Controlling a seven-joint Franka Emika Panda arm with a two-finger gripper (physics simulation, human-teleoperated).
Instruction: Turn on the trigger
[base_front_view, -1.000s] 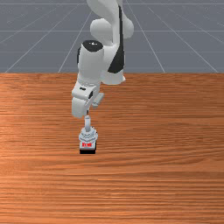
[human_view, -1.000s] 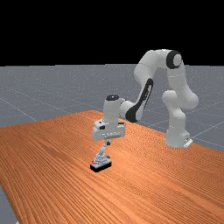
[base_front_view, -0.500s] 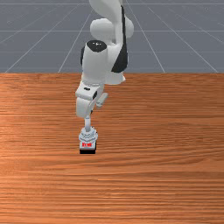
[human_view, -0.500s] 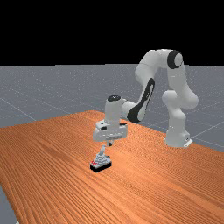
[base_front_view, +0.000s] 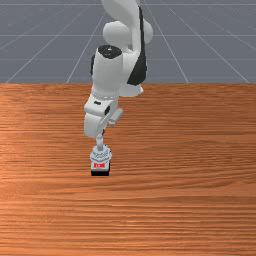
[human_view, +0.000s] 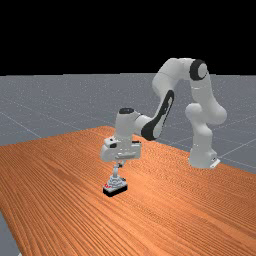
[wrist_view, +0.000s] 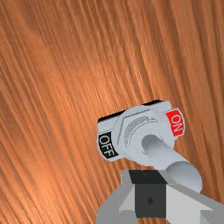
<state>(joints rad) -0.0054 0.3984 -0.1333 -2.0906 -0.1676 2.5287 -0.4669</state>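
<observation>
In the front view my gripper (base_front_view: 102, 132) is at the top of the switch's lever (base_front_view: 99, 143). The far view has the gripper (human_view: 120, 164) right by the lever's tip, over the grey switch (human_view: 115, 185) on its black base. Seen from the wrist, my gripper (wrist_view: 149, 177) is shut, its fingers together beside the lever (wrist_view: 165, 154), not around it. Whether they touch it I cannot tell. The red ON label (wrist_view: 175, 123) and the black OFF label (wrist_view: 106, 145) mark opposite ends of the switch; the lever's tip is nearer the ON end.
The wooden table (base_front_view: 185, 170) stretches around the switch on all sides. At the table's back edge in the front view stands the arm's base (base_front_view: 130, 89).
My hand has shifted toward the far view's left and a little lower in the front view. The lever's tip has swung slightly toward the red ON end.
</observation>
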